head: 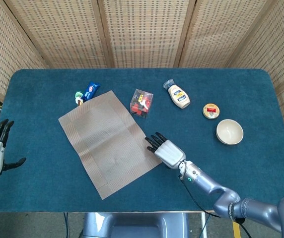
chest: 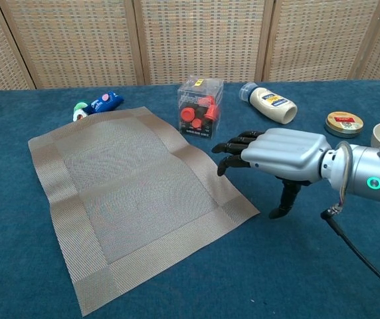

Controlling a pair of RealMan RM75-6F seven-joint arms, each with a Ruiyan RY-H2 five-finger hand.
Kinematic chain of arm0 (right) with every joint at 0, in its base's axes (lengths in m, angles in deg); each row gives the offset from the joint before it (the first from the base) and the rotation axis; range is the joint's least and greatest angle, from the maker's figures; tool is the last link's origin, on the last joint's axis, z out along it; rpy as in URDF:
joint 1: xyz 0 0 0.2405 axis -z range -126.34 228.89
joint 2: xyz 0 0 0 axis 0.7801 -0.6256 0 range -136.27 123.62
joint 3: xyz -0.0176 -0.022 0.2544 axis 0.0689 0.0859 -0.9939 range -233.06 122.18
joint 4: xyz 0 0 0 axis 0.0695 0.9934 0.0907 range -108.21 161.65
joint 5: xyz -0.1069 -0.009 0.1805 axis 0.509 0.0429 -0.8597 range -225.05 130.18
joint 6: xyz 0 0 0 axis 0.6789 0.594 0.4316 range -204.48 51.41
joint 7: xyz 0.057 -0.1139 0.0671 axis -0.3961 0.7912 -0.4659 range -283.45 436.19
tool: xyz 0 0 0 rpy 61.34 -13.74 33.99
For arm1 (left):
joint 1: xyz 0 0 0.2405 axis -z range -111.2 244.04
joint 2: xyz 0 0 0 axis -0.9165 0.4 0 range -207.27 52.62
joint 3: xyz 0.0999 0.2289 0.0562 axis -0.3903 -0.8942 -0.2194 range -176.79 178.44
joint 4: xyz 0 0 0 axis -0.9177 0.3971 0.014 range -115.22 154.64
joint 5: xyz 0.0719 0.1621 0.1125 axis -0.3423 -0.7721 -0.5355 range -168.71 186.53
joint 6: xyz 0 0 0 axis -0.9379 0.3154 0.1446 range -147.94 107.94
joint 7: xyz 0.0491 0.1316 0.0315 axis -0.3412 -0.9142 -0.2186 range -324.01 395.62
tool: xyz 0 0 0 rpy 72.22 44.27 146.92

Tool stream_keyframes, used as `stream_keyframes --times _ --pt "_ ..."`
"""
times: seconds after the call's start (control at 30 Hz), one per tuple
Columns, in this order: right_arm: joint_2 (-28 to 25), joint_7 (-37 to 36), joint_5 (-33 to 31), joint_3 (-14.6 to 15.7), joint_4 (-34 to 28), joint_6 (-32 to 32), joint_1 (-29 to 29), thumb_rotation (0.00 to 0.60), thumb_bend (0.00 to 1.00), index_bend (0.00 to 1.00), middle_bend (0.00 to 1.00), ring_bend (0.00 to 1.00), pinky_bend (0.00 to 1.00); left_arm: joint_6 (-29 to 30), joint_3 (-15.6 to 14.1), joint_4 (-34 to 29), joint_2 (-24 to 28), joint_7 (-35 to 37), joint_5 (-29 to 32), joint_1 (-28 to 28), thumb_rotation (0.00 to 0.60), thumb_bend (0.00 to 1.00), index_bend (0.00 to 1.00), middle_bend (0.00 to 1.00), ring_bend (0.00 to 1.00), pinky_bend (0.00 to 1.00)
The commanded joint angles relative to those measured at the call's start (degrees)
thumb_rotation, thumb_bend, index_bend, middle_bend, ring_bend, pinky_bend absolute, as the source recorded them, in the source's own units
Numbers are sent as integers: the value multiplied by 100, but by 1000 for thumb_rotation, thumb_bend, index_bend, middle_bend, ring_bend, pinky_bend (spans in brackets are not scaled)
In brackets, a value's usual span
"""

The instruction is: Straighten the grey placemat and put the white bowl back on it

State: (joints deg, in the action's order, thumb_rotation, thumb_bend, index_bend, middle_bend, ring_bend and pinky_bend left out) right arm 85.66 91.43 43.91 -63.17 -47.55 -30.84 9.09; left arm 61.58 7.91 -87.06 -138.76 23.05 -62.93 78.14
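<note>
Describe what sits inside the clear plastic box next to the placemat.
The clear box holds several red-orange pieces, like small caps or cups, above a dark base. Their exact kind and number cannot be made out; glare and the box walls hide parts of them.

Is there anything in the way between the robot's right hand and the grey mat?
No, nothing visible is in the way. The right hand hovers open beside the mat's near right edge, with only bare blue table around it. The clear box sits farther back.
</note>
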Motion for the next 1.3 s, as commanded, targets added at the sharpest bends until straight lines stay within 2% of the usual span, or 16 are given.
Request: stream_keyframes --times 0.03,0.53,0.63,0.9,1.1,1.3 --pt "107 25 -94 18 104 -56 -78 600 0 234 0 0 0 -10 -6 -19 10 -19 -5 -1 600 0 0 0 0 0" --pt "707 -70 -398 61 647 11 -329 600 0 245 0 0 0 -92 0 -62 51 -5 18 2 600 0 0 0 0 0" --pt "824 -68 -377 57 800 126 -369 600 36 246 0 0 0 -106 3 -58 49 3 21 5 600 0 0 0 0 0" --pt "910 -482 -350 -2 831 395 -459 600 357 258 0 0 0 -133 3 -56 50 19 2 13 600 0 0 0 0 0" --pt "834 -749 -259 100 735 482 -481 600 529 313 0 0 0 -144 -9 -71 51 17 -26 15 600 0 0 0 0 0" --pt "750 -981 -158 239 666 535 -499 600 665 462 0 0 0 -145 -19 -77 55 27 -59 11 600 0 0 0 0 0"
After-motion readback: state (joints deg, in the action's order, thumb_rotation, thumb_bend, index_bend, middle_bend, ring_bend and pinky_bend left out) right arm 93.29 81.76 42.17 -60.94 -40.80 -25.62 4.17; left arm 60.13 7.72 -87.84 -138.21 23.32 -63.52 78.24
